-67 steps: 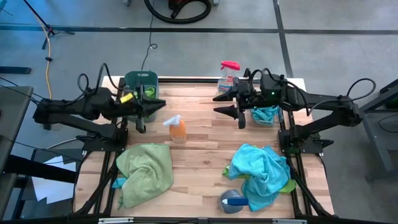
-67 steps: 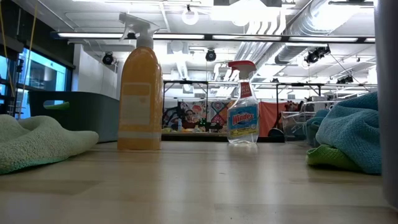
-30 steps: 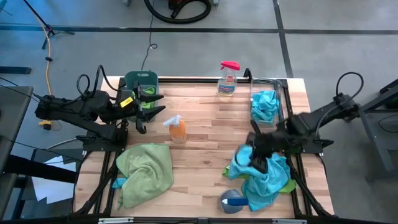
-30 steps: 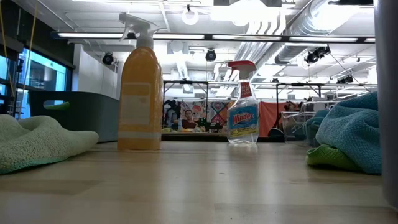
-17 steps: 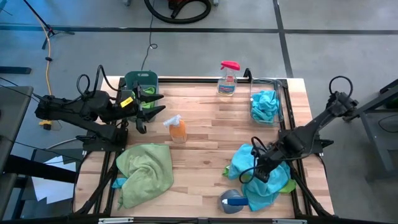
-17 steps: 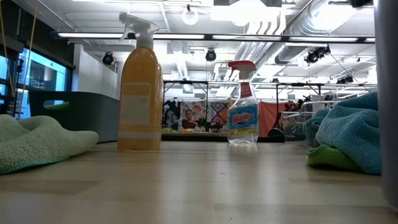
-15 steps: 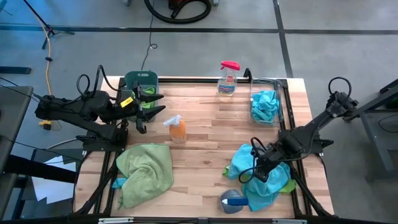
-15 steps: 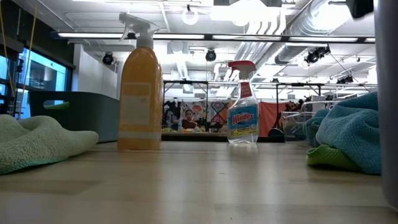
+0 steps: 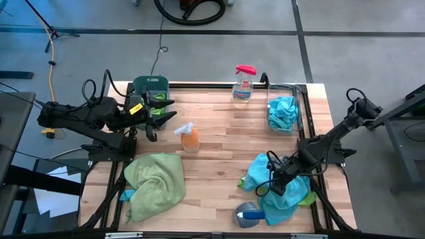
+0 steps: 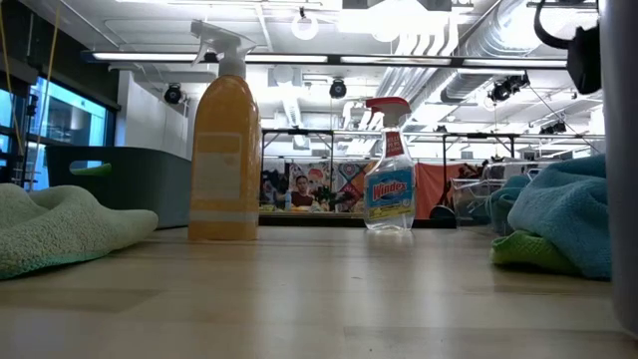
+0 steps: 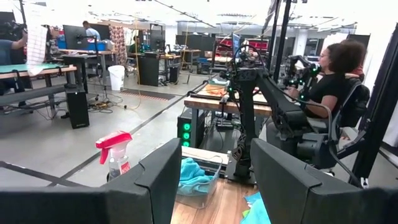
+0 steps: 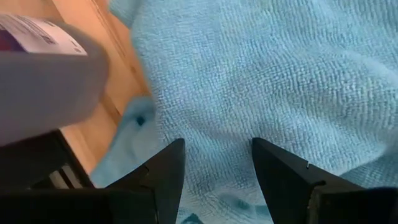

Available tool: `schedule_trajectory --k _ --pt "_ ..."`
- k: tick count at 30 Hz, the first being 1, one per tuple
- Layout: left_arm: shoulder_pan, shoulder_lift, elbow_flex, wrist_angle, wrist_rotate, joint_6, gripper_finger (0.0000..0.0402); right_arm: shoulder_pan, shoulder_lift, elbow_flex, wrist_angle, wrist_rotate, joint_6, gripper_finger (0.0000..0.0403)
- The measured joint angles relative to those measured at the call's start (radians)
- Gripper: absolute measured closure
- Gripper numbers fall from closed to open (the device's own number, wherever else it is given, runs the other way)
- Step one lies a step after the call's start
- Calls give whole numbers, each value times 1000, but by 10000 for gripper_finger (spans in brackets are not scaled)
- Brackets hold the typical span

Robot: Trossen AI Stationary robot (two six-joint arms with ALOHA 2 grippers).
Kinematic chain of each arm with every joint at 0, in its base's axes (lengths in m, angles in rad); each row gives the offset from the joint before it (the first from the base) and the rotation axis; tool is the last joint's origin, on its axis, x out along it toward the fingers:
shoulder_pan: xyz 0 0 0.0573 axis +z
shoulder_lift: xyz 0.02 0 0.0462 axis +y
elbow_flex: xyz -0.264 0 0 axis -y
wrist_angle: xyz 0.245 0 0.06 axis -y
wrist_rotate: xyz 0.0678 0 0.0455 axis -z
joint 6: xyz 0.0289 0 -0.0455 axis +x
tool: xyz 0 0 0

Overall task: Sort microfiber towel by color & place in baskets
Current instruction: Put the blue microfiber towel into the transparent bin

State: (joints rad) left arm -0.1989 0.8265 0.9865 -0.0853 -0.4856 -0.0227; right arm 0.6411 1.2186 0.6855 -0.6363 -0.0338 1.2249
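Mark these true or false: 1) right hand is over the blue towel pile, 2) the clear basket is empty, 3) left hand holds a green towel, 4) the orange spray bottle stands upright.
1) True: the right hand is open just above the blue towel pile.
2) False: the clear basket already holds a blue towel.
3) False: the left hand is open and empty beside the green basket.
4) True: the orange spray bottle stands upright.

Wooden table (image 9: 219, 136) (light planks) bears towels (image 9: 154, 182), bottles (image 9: 189, 137).
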Motion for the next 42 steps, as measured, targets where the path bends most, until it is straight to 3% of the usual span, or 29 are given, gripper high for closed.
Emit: schedule_trajectory --k 3,6,12,17,24,28,36,42 --pt "0 0 0 0 0 0 220 9 0 -14 -5 6 -20 220" --pt "0 0 0 0 0 0 220 10 14 -15 -25 11 -28 247" --pt "0 0 0 0 0 0 220 10 35 -7 12 -6 -27 387" --pt "0 0 0 0 0 0 220 10 11 118 -65 -8 -73 397" --pt "0 0 0 0 -1 0 220 7 -42 468 -374 83 -224 400" --pt "0 0 0 0 0 0 220 7 -60 681 -492 187 -299 401" --pt "0 0 0 0 0 0 220 -2 -63 994 -597 541 -467 402" --pt "0 0 0 0 0 0 220 -70 -62 1041 -609 584 -586 402"
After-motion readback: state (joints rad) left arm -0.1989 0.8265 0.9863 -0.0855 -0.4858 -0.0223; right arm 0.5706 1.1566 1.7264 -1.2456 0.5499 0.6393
